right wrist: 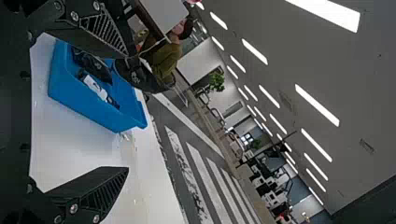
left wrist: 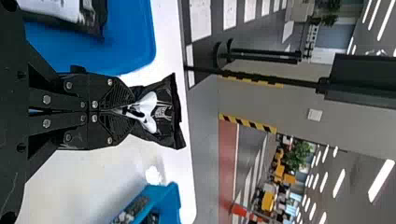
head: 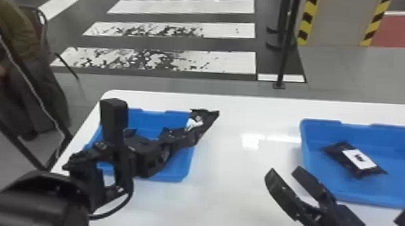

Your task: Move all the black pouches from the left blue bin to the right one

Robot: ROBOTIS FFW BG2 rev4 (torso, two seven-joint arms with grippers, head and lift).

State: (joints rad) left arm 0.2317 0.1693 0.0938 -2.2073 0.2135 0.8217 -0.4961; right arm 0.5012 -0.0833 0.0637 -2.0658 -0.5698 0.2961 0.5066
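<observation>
Gripping blk pouch w/ L pincer, over R edge of L bin. Holding R pincer released near R bin. Can see another pouch in R bin, others in L bin.

The left bin and right bin, on the table, hold pouches.

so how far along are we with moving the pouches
Part way: one pouch already lies in the right bin. The left gripper is shut on another pouch, not yet in the right bin. At least two are left in the left bin: a dark pouch and a white-labelled pouch.
</observation>
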